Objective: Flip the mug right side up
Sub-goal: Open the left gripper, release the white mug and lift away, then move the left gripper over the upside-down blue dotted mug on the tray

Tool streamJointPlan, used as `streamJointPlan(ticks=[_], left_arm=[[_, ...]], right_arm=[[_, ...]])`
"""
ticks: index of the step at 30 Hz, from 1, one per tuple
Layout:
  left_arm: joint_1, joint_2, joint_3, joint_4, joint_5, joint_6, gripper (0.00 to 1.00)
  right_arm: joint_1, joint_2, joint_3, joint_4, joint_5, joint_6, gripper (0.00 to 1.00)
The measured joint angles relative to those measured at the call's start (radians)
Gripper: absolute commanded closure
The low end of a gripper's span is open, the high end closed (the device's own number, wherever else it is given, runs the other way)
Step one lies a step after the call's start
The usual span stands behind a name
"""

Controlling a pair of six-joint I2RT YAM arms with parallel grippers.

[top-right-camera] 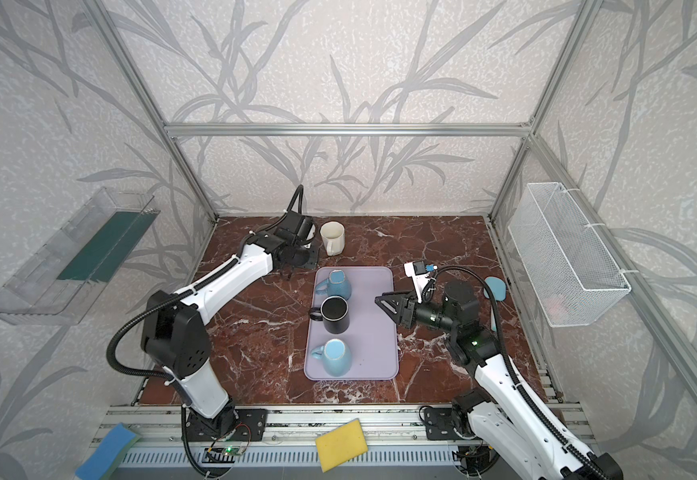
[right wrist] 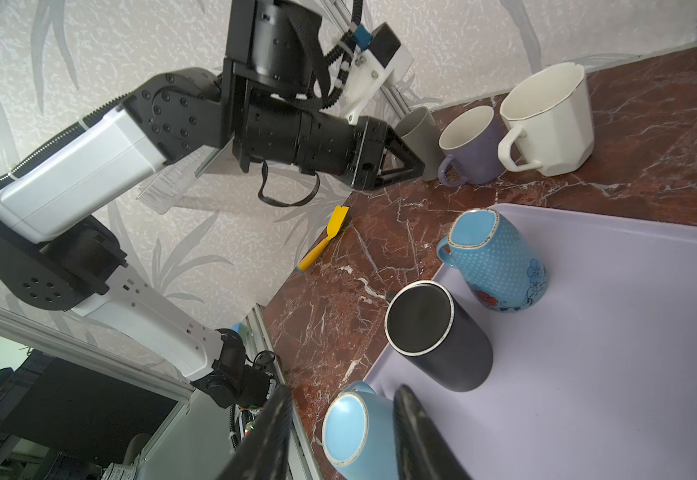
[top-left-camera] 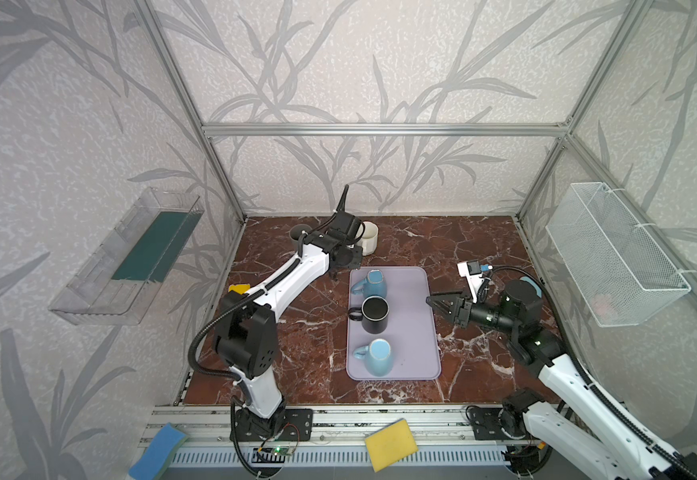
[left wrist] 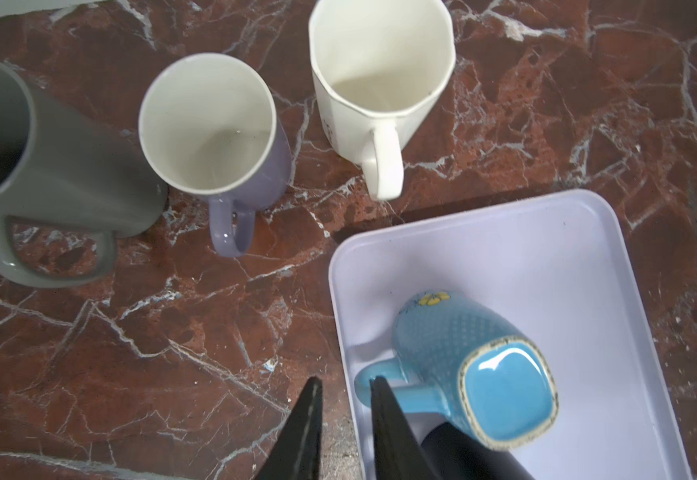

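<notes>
Beside left tool, upside-down mug

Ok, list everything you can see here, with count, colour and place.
Rectangular plastic tray: one, lilac, centre of the red marble table.
Upside-down mugs: three on the tray, patterned blue mug, black mug, light blue mug.
Upright mugs: three behind the tray, white mug, purple mug, grey mug.
Plastic scraper: one, yellow, table's left edge.
Sponges: two, blue sponge, yellow sponge, front rail.
Wall bins: two, clear bin left, white wire basket right.
Left gripper: black, slightly open, empty, beside the patterned blue mug's handle.
Right gripper: black, open, empty, by tray's right edge.
</notes>
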Motion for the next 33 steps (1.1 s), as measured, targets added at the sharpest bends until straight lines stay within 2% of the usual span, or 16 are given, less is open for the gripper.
streamJointPlan(ticks=[5, 14, 24, 33], left_arm=[[-0.001, -0.047, -0.096, 0.053, 0.066, 0.048, 0.73], [-0.002, -0.027, -0.113, 0.074, 0.140, 0.095, 0.75], [-0.002, 0.071, -0.114, 0.079, 0.085, 0.100, 0.80], [-0.002, 0.129, -0.090, 0.076, 0.084, 0.101, 0.84]], right_arm=[[-0.002, 0.000, 0.000, 0.001, 0.000, 0.000, 0.58], [-0.003, -0.003, 0.000, -0.004, 0.000, 0.000, 0.59], [-0.004, -0.014, 0.000, -0.005, 0.000, 0.000, 0.59], [-0.009, -0.015, 0.000, -0.022, 0.000, -0.002, 0.58]])
